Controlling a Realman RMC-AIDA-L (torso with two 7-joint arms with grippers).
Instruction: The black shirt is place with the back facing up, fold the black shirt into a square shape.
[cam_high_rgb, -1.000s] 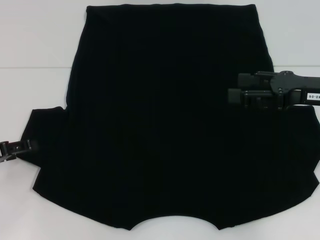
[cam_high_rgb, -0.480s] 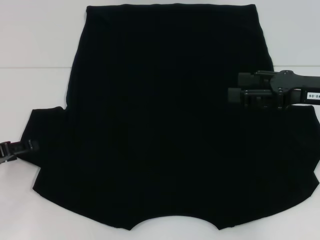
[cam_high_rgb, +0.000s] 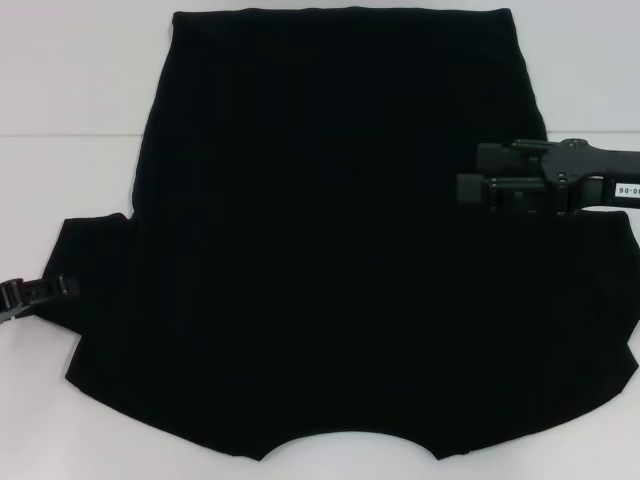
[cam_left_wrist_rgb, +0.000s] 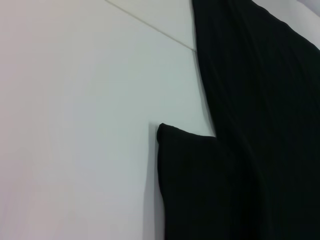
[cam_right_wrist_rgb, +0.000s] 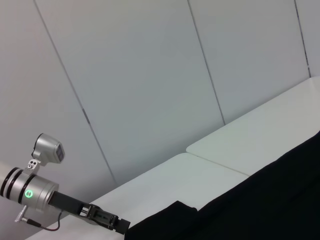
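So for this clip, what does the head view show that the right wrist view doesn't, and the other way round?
Only the head view shows the whole large plain black short-sleeved shirt spread flat, neckline nearest the robot, and the right gripper held above the shirt's right side. Only the right wrist view shows the pale panelled wall behind the table and the left arm's silver wrist with a green light. Both show the white table, the shirt's left sleeve, and the left gripper at that sleeve's outer edge.

One black shirt (cam_high_rgb: 330, 250), two tools: left tool (cam_high_rgb: 45, 290), right tool (cam_high_rgb: 475, 180).
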